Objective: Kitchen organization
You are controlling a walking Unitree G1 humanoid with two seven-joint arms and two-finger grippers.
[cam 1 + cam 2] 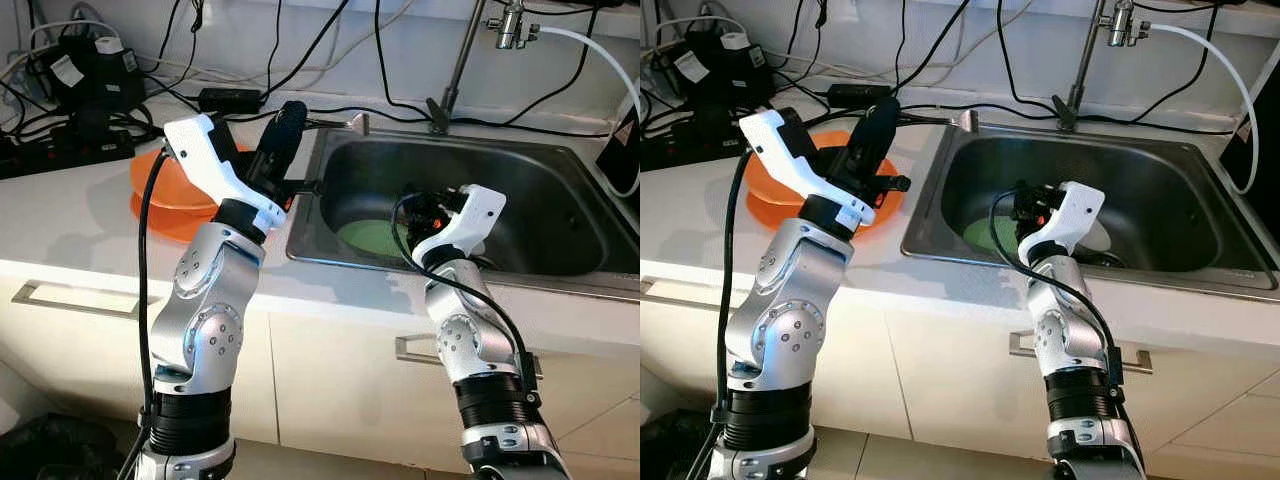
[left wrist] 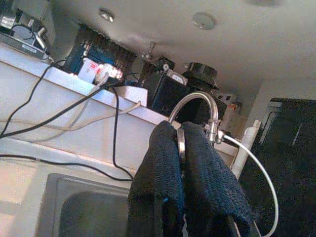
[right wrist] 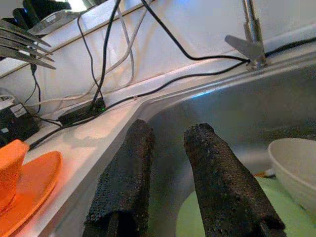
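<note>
Right gripper poised inside the sink, left gripper raised over the counter edge.

The right gripper [image 3: 168, 187] had its fingers spread, empty, just above the green plate [image 1: 368, 237] on the sink [image 1: 560, 165] floor, a white bowl [image 3: 296, 168] beside them; lowering slowly to straddle the plate's rim seemed wise. The left gripper [image 2: 180, 148], fingers pressed together on a thin metal piece, hung above the orange plate [image 1: 160, 195].

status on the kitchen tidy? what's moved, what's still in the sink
Done: orange plates sit stacked on the counter. In hand: a fork held; the left end effector hovers shut on it near the sink's left edge, and the right end effector is open, low inside the basin. Left: a green plate and a white bowl remain in the sink.
</note>
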